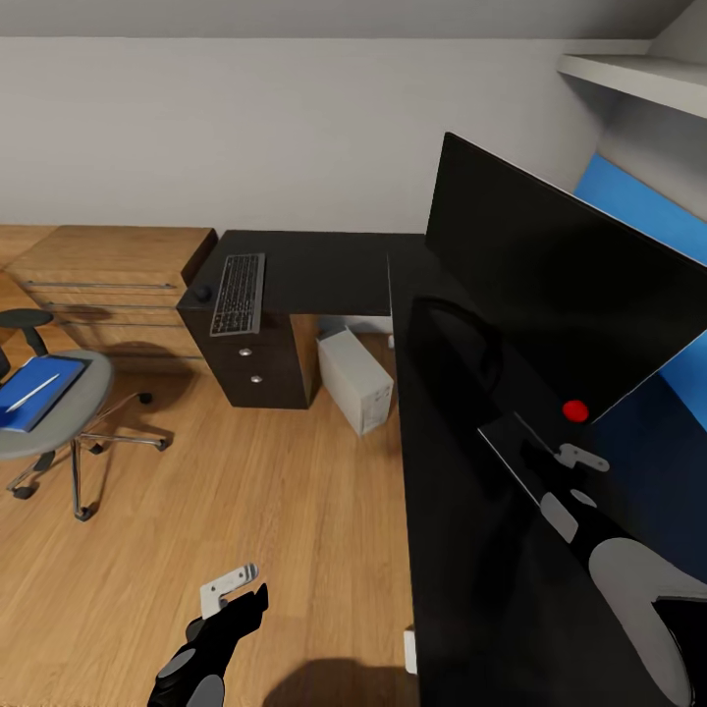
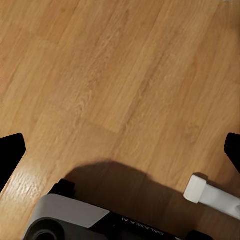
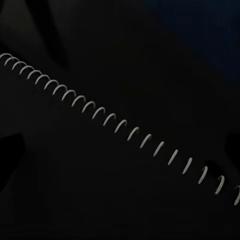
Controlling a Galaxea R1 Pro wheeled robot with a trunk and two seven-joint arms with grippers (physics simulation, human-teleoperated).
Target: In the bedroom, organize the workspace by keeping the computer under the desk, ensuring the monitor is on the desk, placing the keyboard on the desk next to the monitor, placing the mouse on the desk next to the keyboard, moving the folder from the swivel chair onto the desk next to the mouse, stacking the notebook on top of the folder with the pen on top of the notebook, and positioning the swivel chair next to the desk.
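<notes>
The black desk (image 1: 324, 270) bears the keyboard (image 1: 239, 293) with the small dark mouse (image 1: 201, 293) beside it. The wide black monitor (image 1: 560, 285) stands on the near wing. The grey computer (image 1: 355, 378) sits on the floor under the desk. On the swivel chair (image 1: 49, 412) lies the blue folder (image 1: 34, 391) with the white pen (image 1: 31, 393) on it. A dark spiral-bound notebook (image 1: 511, 442) (image 3: 120, 125) lies by the monitor's foot. My right gripper (image 1: 574, 476) (image 3: 120, 150) hovers open just over it. My left gripper (image 1: 236, 586) (image 2: 120, 150) hangs open above bare floor.
A light wooden chest (image 1: 108, 265) stands left of the desk against the wall. A white shelf (image 1: 638, 79) juts out above the blue back panel (image 1: 638, 206). A red dot (image 1: 575, 410) shows near the monitor's lower edge. A white desk foot (image 2: 210, 192) is near my base.
</notes>
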